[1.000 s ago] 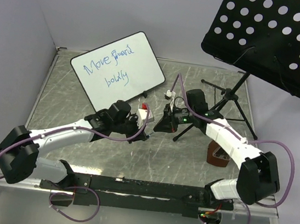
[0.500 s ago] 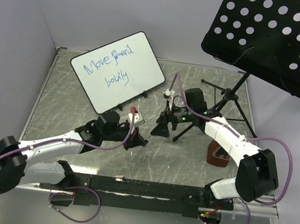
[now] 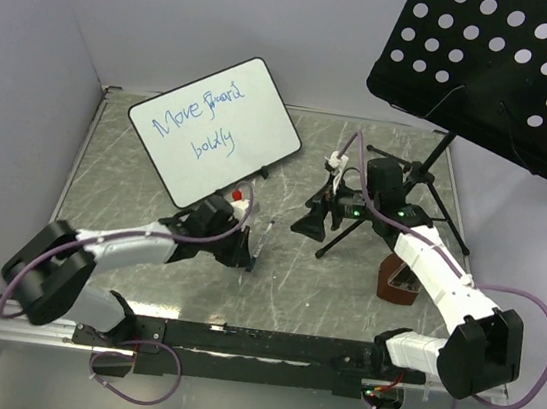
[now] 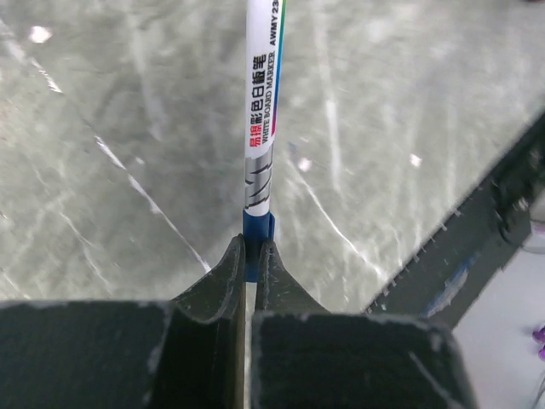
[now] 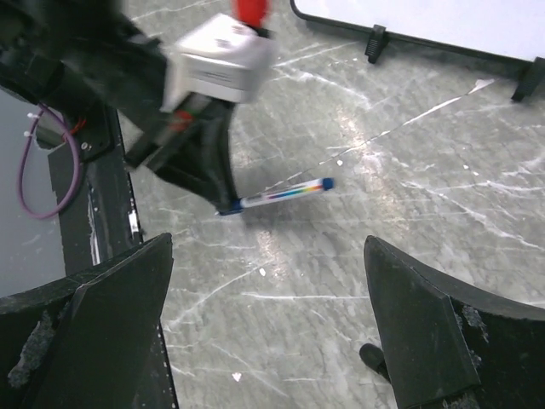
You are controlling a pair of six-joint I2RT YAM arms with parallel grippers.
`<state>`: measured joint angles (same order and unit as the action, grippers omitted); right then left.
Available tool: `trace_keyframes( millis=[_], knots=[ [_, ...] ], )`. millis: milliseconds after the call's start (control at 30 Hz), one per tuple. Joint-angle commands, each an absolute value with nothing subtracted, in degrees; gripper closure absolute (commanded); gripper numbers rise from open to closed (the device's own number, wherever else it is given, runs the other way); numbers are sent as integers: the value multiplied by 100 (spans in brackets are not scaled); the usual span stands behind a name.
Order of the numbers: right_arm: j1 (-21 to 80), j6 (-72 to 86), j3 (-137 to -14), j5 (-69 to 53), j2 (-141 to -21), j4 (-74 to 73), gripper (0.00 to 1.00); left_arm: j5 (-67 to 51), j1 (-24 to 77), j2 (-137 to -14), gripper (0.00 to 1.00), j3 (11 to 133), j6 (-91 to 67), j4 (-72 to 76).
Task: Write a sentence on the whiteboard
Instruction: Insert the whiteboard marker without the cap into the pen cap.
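Seen from above, the whiteboard (image 3: 212, 134) is propped on small black feet at the back left of the marble table (image 3: 341, 304). The sentence (image 3: 204, 120) is written on it in blue, in two lines. The left gripper (image 3: 248, 257) is seen in front of the board's lower edge, apart from it. Its grip is made plain in the left wrist view. There the fingers (image 4: 226, 281) are pressed almost together on the blue tail end of a whiteboard marker (image 4: 260, 128), which is pointed away over the table. The print on the barrel can be read there alone.

In the right wrist view the marker is shown nearly level and low over the table; whether it touches cannot be told. The right gripper (image 5: 268, 247) is spread wide, with nothing held between its fingers. The perforated music stand (image 3: 503, 73) is shown only from above.
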<state>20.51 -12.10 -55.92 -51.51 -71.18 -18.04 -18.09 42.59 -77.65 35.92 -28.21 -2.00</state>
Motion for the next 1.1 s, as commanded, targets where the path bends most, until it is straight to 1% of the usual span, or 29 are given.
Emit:
trace_keyframes(
  millis=[0, 33, 67, 100, 167, 233, 267, 333, 433, 467, 500, 533, 567, 600, 633, 667, 700, 767, 933, 1067],
  knots=[
    [1873, -1318, -5493, -5098, -6803, -1591, 0, -1617, 4228, -8383, 99, 4270, -3120, -1115],
    [1846, -1344, -5467, -5080, -6759, -1591, 0, -1617, 4228, -8463, 99, 4332, -3103, -1168],
    [1837, -1362, -5449, -5071, -6715, -1582, 0, -1530, 4228, -8525, 94, 4394, -3059, -1239],
    [1820, -1388, -5441, -5071, -6619, -1591, 0, -1468, 4236, -8604, 86, 4508, -3050, -1318],
    [1784, -1433, -5449, -5106, -6548, -1635, 0, -1276, 4236, -8613, 66, 4588, -3015, -1485],
    [1749, -1424, -5484, -5177, -6425, -1687, 0, -1161, 4236, -8447, 54, 4614, -2997, -1538],
    [1758, -1415, -5510, -5159, -6329, -1714, 0, -1021, 4236, -8211, 43, 4614, -3006, -1555],
    [1767, -1467, -5633, -5063, -6232, -2003, 0, -897, 4228, -7920, 36, 4597, -3015, -1582],
    [1767, -1713, -5669, -4677, -5899, -2652, 0, -616, 4210, -7122, 22, 4536, -3006, -1425],
    [1758, -1775, -5678, -4545, -5619, -2837, 0, -528, 4210, -6571, 6, 4431, -3041, -1302],
    [1767, -1749, -5643, -4353, -5425, -2943, 0, -388, 4193, -6244, 1, 4343, -3067, -1162],
    [1767, -1679, -5616, -3829, -5231, -3049, 0, -343, 4175, -5901, 1, 4246, -3146, -1012],
    [1758, -1539, -5599, -3519, -4829, -3041, 0, -291, 4096, -5219, 1, 4062, -3207, -689],
    [1767, -1216, -5573, -3246, -4634, -3015, 0, -160, 4035, -4881, 1, 4000, -3278, -572],
    [1767, -987, -5555, -2504, -4449, -2936, 0, -63, 3973, -4582, 1, 3964, -3522, -510],
    [1767, -767, -5572, -2218, -4169, -2918, 0, -18, 3833, -4118, 1, 4112, -3594, -684],
    [1767, -434, -5659, -1936, -4053, -2918, 0, 165, 3762, -3948, 3, 4235, -3586, -799],
    [1767, -212, -5756, -1355, -3886, -2979, 0, 237, 3692, -3614, 3, 4664, -3358, -1001],
    [1767, -18, -5959, -1125, -3824, -3068, 0, 623, 3691, -3594, 3, 5509, -2875, -2020],
    [1775, -106, -5775, -1195, -3709, -2787, 0, 791, 3691, -3516, 3, 5573, -2760, -2276]
  ],
)
